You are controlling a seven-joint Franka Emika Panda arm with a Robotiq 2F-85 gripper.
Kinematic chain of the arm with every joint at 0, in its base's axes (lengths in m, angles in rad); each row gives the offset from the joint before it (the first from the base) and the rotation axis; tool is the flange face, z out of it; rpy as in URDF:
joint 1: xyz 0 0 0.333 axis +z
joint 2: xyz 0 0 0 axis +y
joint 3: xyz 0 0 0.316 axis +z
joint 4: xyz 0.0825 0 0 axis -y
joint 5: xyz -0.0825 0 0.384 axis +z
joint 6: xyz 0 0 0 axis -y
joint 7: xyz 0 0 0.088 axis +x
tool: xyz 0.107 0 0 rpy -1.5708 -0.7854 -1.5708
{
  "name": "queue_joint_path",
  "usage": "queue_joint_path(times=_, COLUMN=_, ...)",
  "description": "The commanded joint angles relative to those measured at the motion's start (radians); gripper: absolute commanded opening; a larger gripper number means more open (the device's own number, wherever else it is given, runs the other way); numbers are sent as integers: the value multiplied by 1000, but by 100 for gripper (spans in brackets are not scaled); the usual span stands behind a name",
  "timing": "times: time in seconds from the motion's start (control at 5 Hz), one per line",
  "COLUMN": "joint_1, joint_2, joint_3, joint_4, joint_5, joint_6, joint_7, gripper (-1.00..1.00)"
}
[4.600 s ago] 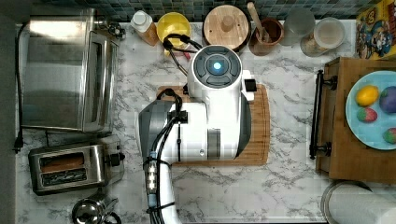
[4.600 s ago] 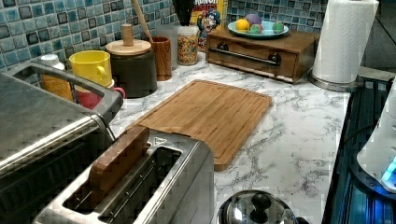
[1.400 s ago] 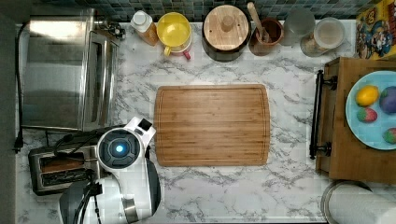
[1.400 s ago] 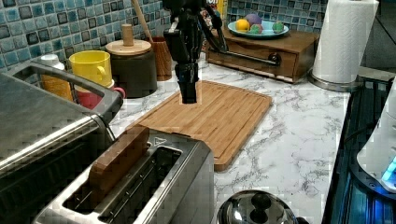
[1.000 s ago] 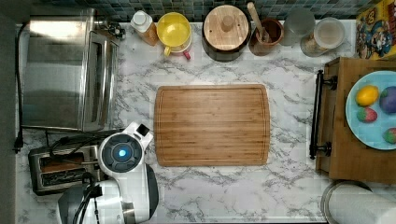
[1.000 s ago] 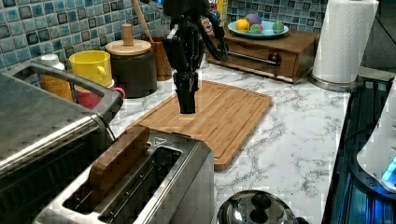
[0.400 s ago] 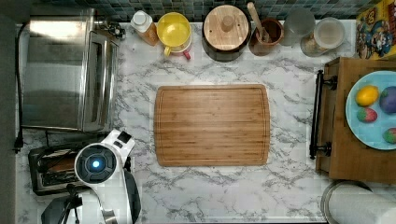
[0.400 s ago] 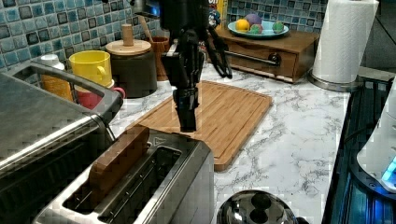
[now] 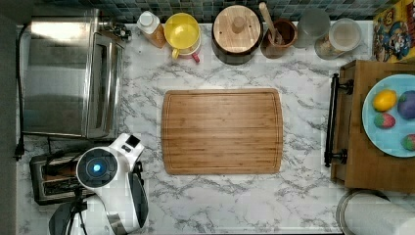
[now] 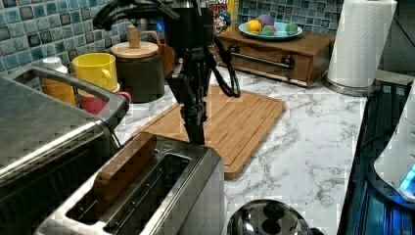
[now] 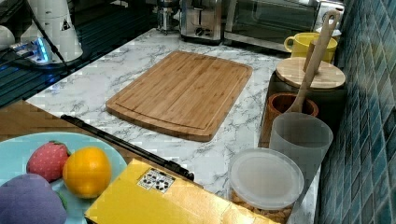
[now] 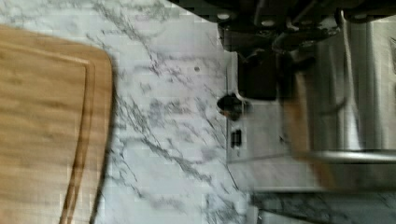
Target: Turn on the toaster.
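Steel toaster sits at the top view's lower left on the marble surface, just below the toaster oven. The white arm has slid from over the cutting board to over the toaster's board-side end, so the approach looks nearly done and the lever press seems next. Toaster's long axis runs left-right in the top view, control end pointing toward the board.

Left view: gripper has dropped lower, tips now right at the toaster's far end; whether it is parted or clenched, I cannot tell. A toast slice stands in the left slot, slots running away from the camera.

Right view: toaster far back, knobs facing the camera.

Wrist view: black knob on the toaster's end face, close under the gripper.
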Motion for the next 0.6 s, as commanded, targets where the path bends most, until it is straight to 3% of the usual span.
queue_joint_path(times=0.2, joint_1=12, joint_2=41, joint_3=15, joint_4=78, joint_5=11, joint_6=38, joint_7=24, gripper=-100)
queue_joint_path(times=0.6, joint_1=7, joint_2=185, joint_3=5, joint_4=129, joint_5=-105, joint_6=15, joint_7=134, gripper=-100)
